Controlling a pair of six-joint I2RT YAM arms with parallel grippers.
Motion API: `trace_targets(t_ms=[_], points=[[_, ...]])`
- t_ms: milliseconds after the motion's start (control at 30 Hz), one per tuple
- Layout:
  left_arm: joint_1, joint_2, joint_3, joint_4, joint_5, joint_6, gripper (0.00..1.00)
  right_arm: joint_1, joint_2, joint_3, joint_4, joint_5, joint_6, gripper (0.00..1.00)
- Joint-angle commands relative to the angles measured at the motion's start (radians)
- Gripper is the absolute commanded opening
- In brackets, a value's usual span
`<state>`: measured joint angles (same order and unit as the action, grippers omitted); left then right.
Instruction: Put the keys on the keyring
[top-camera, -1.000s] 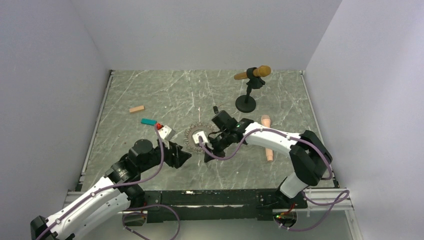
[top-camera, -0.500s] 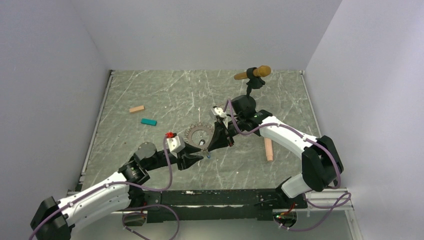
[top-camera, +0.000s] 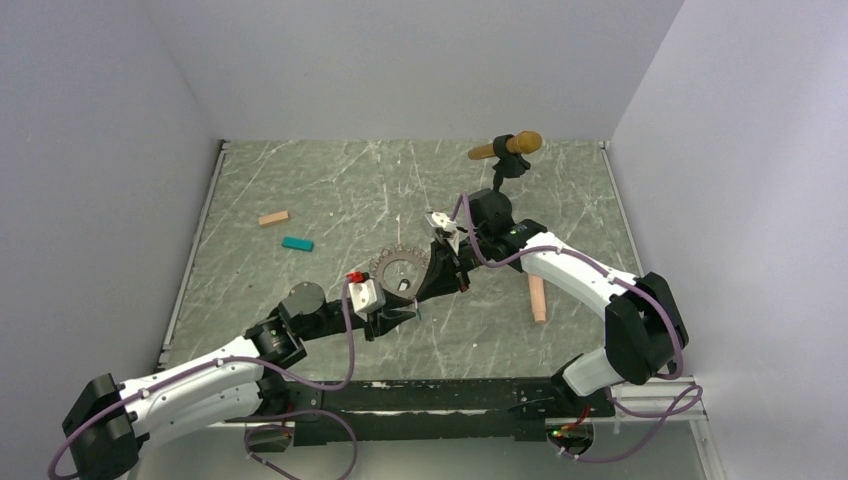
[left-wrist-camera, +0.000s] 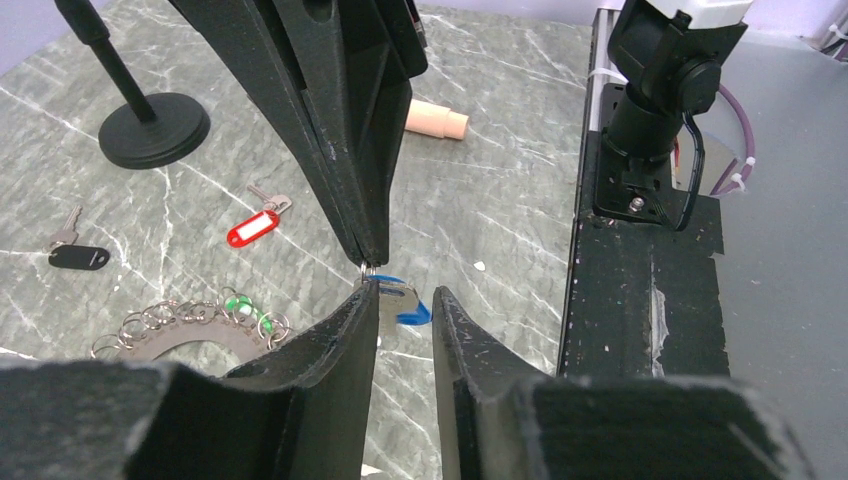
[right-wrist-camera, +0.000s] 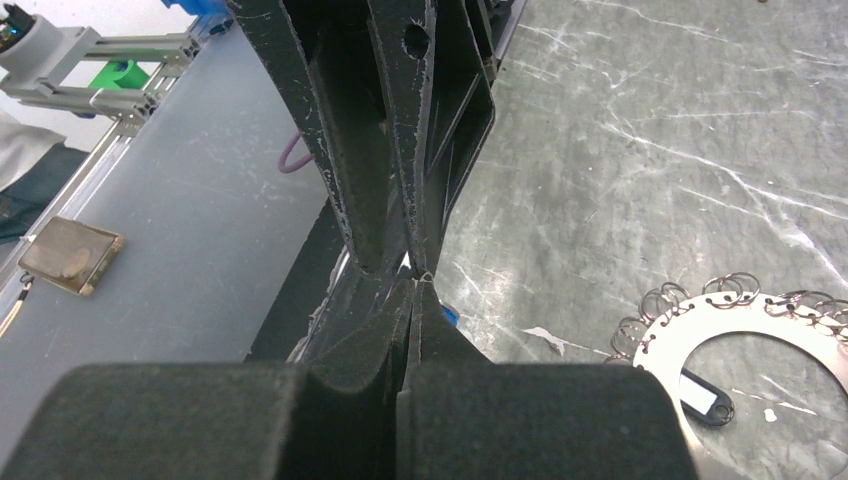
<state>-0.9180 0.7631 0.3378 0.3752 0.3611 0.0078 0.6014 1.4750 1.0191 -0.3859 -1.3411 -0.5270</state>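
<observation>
My right gripper (right-wrist-camera: 415, 278) is shut on the small wire ring of the blue-tagged key (left-wrist-camera: 412, 308), which dangles high above the table. In the left wrist view its fingertips (left-wrist-camera: 368, 255) come down from above. My left gripper (left-wrist-camera: 404, 292) reaches in from below, open by a narrow gap. The key's metal blade lies in that gap, against the left finger. The keyring (left-wrist-camera: 180, 322) is a flat metal loop hung with small rings and lies on the table (top-camera: 330, 190). A green tag (left-wrist-camera: 240, 303) sits on it. The red-tagged key (left-wrist-camera: 253, 227) lies loose beyond it.
A black-tagged key (left-wrist-camera: 78, 256) lies left of the keyring. A black round-based stand (top-camera: 491, 205) with a microphone stands behind my right arm, and a tan cylinder (top-camera: 537, 298) lies to its right. A teal block (top-camera: 297, 243) and a tan block (top-camera: 273, 217) lie far left.
My left arm has swung right and forward until its fingers flank the hanging blue key, and its jaws have narrowed. My right arm rose off the keyring and has held still since.
</observation>
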Motion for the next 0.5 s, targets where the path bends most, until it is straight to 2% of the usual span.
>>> trace_targets(t_ms=[0, 233, 467], points=[[-0.004, -0.001, 0.042, 0.009, -0.046, 0.021, 0.31, -0.003, -0.028, -0.002, 0.027, -0.058, -0.006, 0.0], [-0.004, -0.064, 0.009, 0.029, -0.051, 0.013, 0.3, -0.003, -0.022, -0.004, 0.027, -0.056, -0.009, 0.0], [-0.004, -0.038, 0.013, -0.003, -0.068, 0.016, 0.29, -0.003, -0.021, -0.003, 0.028, -0.061, -0.007, 0.0]])
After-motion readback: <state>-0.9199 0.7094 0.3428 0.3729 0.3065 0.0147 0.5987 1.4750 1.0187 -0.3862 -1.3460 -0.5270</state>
